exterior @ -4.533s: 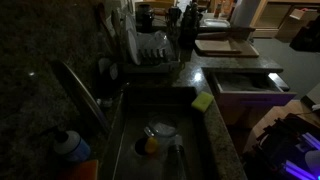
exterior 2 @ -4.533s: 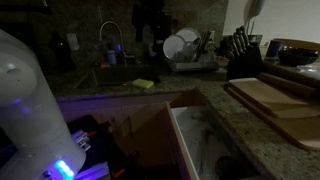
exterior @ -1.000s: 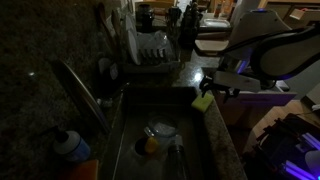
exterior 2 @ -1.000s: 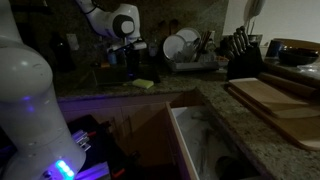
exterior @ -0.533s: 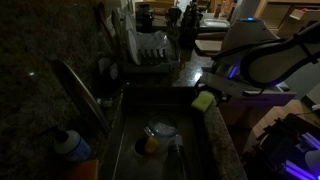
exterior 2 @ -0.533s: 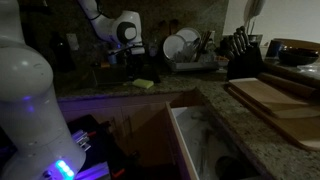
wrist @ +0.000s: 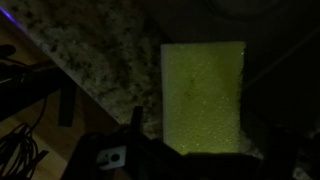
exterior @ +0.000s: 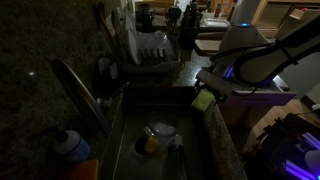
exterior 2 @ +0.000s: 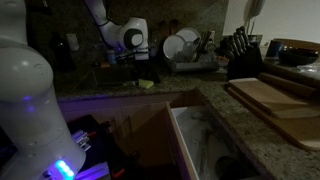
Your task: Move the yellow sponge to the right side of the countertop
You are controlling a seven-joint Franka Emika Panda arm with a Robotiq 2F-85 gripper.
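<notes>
The yellow sponge (exterior: 203,102) lies flat on the dark speckled countertop (exterior: 224,138) at the edge of the sink; it also shows in an exterior view (exterior 2: 146,85) and fills the middle of the wrist view (wrist: 203,92). My gripper (exterior: 208,88) hangs just above it, seen too in an exterior view (exterior 2: 140,72). In the wrist view the gripper (wrist: 205,150) is open, with a dark finger on each side of the sponge's near end. It holds nothing.
The sink (exterior: 135,125) holds dishes and a round orange object (exterior: 149,146). A faucet (exterior: 82,92) and soap bottle (exterior: 70,145) stand beside it, a dish rack (exterior: 150,50) behind. An open drawer (exterior 2: 200,140) juts out below the counter. A wooden cutting board (exterior 2: 272,98) and knife block (exterior 2: 240,52) are further along.
The arm, higher up 4.5 s ago, has come in over the counter and moved lower and closer onto the sponge. The sponge has not moved.
</notes>
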